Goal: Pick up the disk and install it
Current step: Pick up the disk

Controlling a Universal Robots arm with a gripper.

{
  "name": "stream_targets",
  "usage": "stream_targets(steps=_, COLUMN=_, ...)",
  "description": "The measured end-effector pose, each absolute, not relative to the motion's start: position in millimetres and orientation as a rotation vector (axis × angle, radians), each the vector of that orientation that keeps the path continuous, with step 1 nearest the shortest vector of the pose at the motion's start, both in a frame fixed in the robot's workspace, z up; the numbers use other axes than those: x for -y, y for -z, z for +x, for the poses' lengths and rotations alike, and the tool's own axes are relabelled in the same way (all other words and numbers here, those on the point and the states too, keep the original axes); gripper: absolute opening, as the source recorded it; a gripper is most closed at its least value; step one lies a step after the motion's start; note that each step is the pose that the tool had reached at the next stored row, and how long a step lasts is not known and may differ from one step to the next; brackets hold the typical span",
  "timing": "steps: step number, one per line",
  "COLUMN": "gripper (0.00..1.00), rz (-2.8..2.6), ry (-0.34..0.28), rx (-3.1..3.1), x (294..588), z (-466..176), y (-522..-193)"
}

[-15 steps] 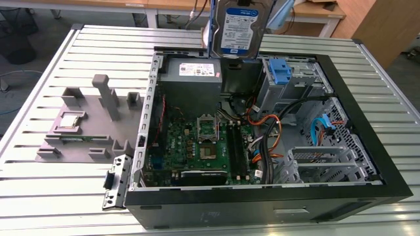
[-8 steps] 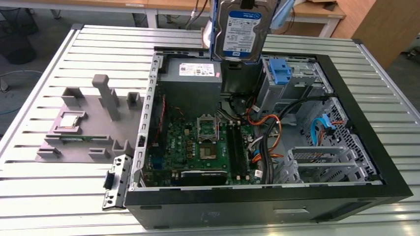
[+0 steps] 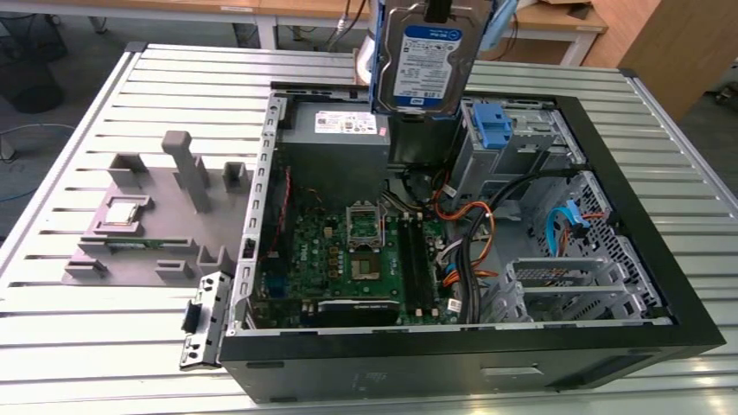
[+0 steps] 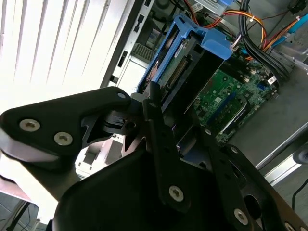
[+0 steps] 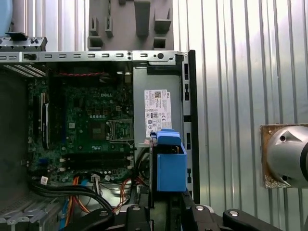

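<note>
- The disk (image 3: 429, 59) is held up in the air, over the back end of the open computer case (image 3: 628, 186).
- It is pinched at its top end by the gripper (image 4: 147, 96), whose fingers are pressed onto it from both sides. This is seen best in the second wrist view.
- The disk is hung straight down from the gripper, so its long side is stood up and down. Its white and blue label is turned toward the exterior view.
- In the first wrist view the disk (image 5: 171, 163) is seen from its thin edge, with its blue frame around it, right in front of the gripper (image 5: 166, 208).
- The grey power box (image 3: 334, 128) is found just below the disk. As far as can be told, no part of the case is touched by the disk.
- The metal cage (image 3: 531, 130) with the blue latch (image 3: 493, 126) is placed lower down, toward the exterior view's right of the disk, near but apart.
- The green board (image 3: 346, 259) is laid flat on the case floor, well below the disk.
- The case is set on a ribbed metal table (image 3: 69, 346), and a grey holder (image 3: 150, 216) is laid beside it on the exterior view's left.
</note>
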State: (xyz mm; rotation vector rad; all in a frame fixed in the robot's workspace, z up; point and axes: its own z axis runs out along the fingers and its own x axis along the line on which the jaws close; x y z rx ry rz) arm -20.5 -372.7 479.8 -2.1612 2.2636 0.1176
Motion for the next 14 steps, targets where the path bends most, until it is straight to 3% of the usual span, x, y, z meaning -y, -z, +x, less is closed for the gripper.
stream_targets(steps=14, gripper=0.35, rz=-2.16, ry=-0.12, rx=-2.262, x=387, z=-21, y=-479)
